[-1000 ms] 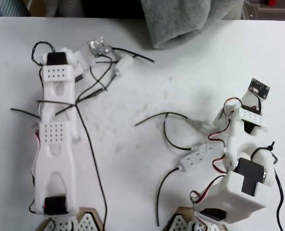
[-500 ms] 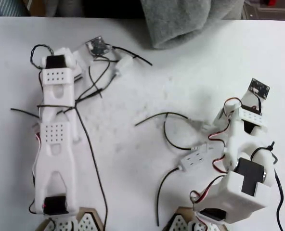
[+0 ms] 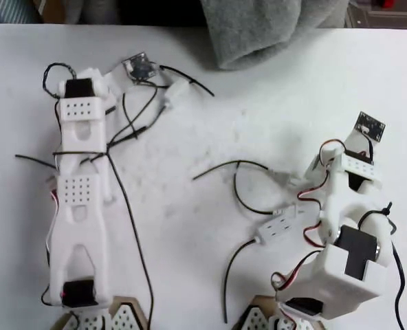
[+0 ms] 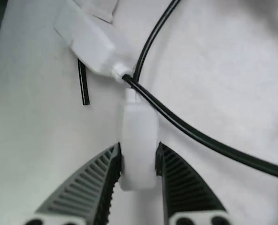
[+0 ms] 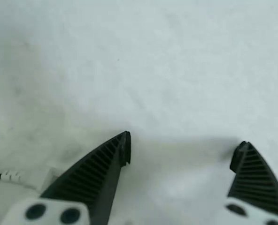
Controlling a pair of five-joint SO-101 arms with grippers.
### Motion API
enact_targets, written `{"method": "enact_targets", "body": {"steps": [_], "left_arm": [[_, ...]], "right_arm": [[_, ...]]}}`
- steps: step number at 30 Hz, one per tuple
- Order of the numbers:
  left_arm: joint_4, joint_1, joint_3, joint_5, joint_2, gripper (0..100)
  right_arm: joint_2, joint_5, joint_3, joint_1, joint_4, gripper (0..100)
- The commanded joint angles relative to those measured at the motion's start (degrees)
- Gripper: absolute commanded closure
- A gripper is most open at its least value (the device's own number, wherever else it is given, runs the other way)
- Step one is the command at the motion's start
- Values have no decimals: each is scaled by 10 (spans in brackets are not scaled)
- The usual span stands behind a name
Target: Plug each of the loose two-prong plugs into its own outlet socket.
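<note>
Matte white table [image 3: 258,117], crumpled grey cloth [image 3: 258,31] at its far edge. Left of the cloth, the outstretched left gripper [image 4: 138,147] pinches a smooth white plug [image 4: 138,126] between 2 ribbed dark fingers [image 4: 101,173], just beside a white outlet block [image 4: 89,40]. Nearer than the cloth, the right gripper [image 5: 184,140] hangs spread wide by a second plug [image 3: 282,177]

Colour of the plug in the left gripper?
Plain white. The small plastic plug in the left gripper shows best in the left wrist view.
</note>
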State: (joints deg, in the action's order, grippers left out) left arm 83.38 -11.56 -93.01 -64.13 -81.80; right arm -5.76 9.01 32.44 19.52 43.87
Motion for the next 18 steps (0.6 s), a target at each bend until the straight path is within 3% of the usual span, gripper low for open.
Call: {"method": "enact_targets", "body": {"steps": [1, 5, 9, 18], "left_arm": [[92, -3, -27, 0, 35, 979], [188, 9, -25, 2, 90, 979], [193, 1, -6, 37, 141, 979], [193, -16, 143, 41, 331, 979]], "right_arm": [[24, -4, -3, -1, -7, 656], [24, -4, -3, -1, -7, 656], [24, -4, -3, -3, -7, 656], [24, -4, -3, -3, -7, 656]]}}
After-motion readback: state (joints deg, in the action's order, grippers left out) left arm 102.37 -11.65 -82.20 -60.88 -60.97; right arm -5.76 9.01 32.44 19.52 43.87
